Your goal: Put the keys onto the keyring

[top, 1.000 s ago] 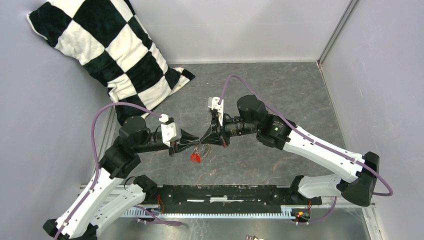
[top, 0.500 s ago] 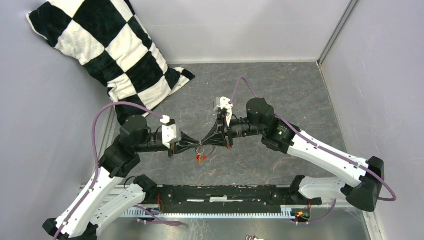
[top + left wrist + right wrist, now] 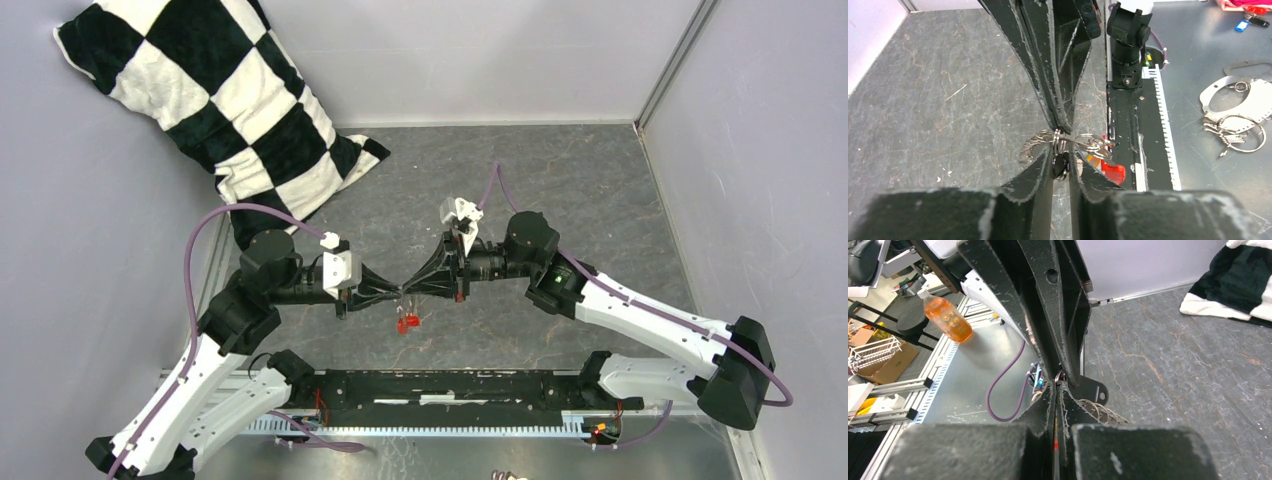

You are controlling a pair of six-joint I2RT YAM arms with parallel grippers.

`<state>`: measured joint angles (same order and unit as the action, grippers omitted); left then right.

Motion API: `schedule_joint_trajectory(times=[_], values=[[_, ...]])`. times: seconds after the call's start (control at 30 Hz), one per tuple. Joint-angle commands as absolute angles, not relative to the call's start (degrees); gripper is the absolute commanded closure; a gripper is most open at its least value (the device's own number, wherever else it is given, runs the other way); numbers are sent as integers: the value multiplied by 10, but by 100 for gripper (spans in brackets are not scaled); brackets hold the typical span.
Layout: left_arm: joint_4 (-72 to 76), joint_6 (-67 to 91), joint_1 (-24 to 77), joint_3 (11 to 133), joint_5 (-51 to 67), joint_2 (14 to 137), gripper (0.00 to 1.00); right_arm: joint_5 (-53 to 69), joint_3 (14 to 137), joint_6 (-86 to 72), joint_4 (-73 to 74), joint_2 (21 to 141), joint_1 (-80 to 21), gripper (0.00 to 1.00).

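Risk: black-headed key slipping out of left gripper if right gripper twists keyring. Thin wire, tiny pinch area. Both pinched shut, tip to tip, above table middle, nearer near edge. Key axis apparently along left-right line, head toward right edge. Red key dangling loose, could snag.

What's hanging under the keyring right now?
A red-headed key hangs below the keyring; a black-headed key sits between the fingers of the left gripper. The right gripper covers the clamped spot.
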<state>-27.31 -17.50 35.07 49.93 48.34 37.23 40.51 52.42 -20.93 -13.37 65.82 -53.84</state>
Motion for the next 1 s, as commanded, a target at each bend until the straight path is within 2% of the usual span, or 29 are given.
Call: schedule_joint_trajectory(times=[0.0, 0.1, 0.2, 0.3, 0.47, 0.53, 0.57, 0.8, 0.97], values=[[-268, -173, 350, 522, 501, 376, 87, 402, 497, -251, -248, 631, -537, 100], [-267, -174, 350, 527, 495, 375, 97, 394, 494, -243, -232, 627, -537, 100], [-271, -177, 350, 527, 491, 374, 98, 383, 506, -217, -196, 626, -536, 100], [-278, -184, 350, 526, 480, 374, 98, 370, 565, -141, -71, 639, -536, 85], [-294, -205, 350, 529, 449, 380, 98, 332, 695, -15, 147, 679, -535, 76], [-299, -213, 350, 531, 436, 383, 98, 334, 723, 18, 195, 691, -537, 64], [-300, -215, 350, 532, 433, 385, 98, 334, 737, 32, 219, 697, -538, 62], [-302, -213, 350, 540, 433, 395, 98, 323, 784, 102, 296, 725, -556, 56], [-302, -212, 350, 546, 442, 400, 98, 314, 795, 118, 298, 739, -573, 57]])
